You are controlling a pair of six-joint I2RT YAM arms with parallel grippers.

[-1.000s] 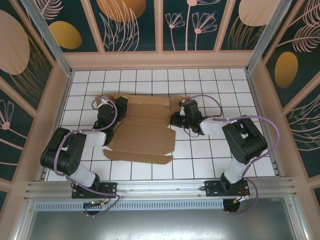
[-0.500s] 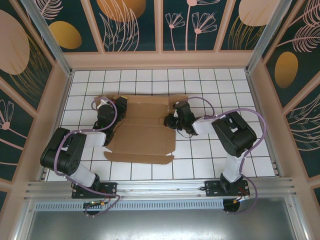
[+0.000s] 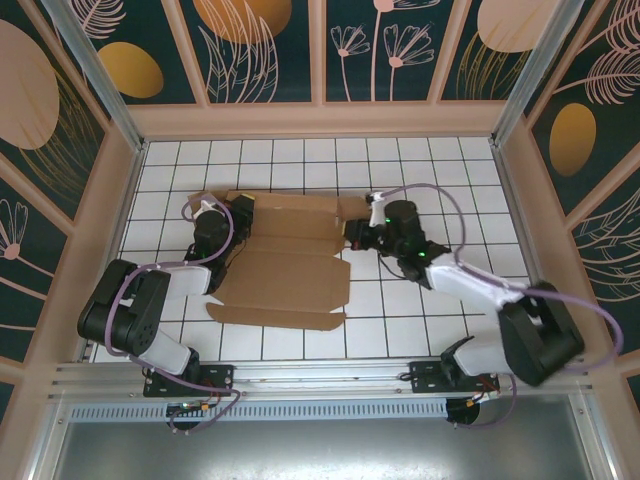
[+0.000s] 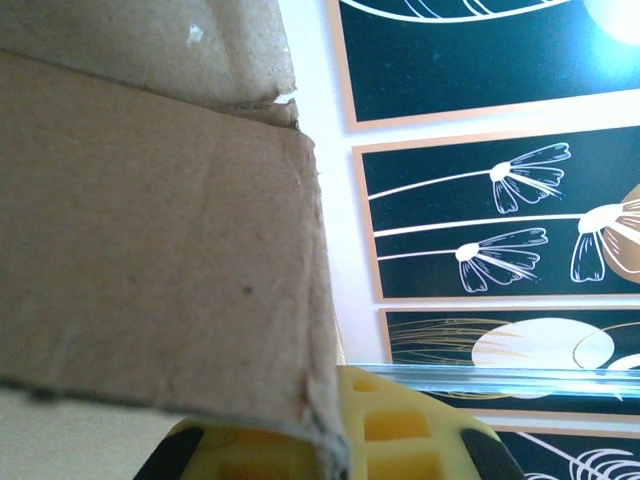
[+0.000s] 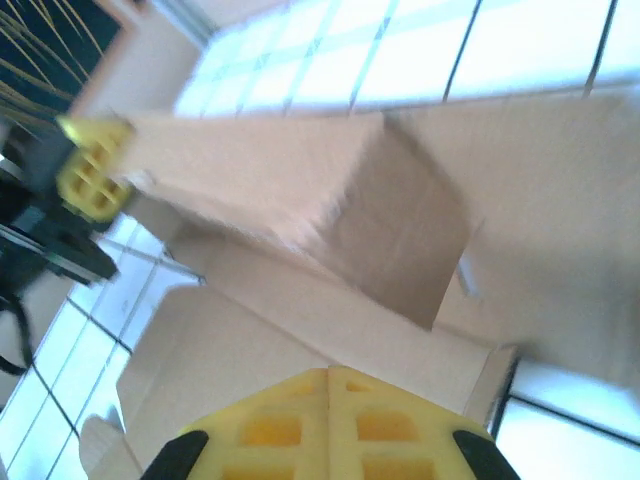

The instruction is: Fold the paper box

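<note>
Two arms work opposite ends of the paper box (image 3: 285, 275), a plain brown corrugated cardboard blank with flaps and crease lines that lies mostly flat on the white tiled table (image 3: 430, 170), left of centre. Its far strip stands partly raised as a low wall (image 5: 390, 230).

The left gripper (image 3: 243, 212) sits at the far left corner of the blank. In the left wrist view a cardboard flap (image 4: 150, 250) runs down into the seam between its yellow fingers (image 4: 400, 435), so we judge the jaws clenched on that flap. The right gripper (image 3: 356, 233) is at the blank's right edge, near the raised wall. In the right wrist view its yellow fingers (image 5: 260, 430) meet along a centre line with nothing between them, so we read them as pressed together on nothing.

We see several ways this could fail:
- The left grip takes only the edge of a flap, so a pull across the crease instead of along it could tear the corrugated board or drag the flap out of the jaws.
- The blank rests loose on smooth tiles. If the right gripper pushes before the left end is steadied, the whole sheet could skid and turn instead of bending.
- Pressed-together fingertips put force on a small spot, which may dent the wall away from its crease.
- The half-raised wall looks springy and may fall flat once released.
</note>
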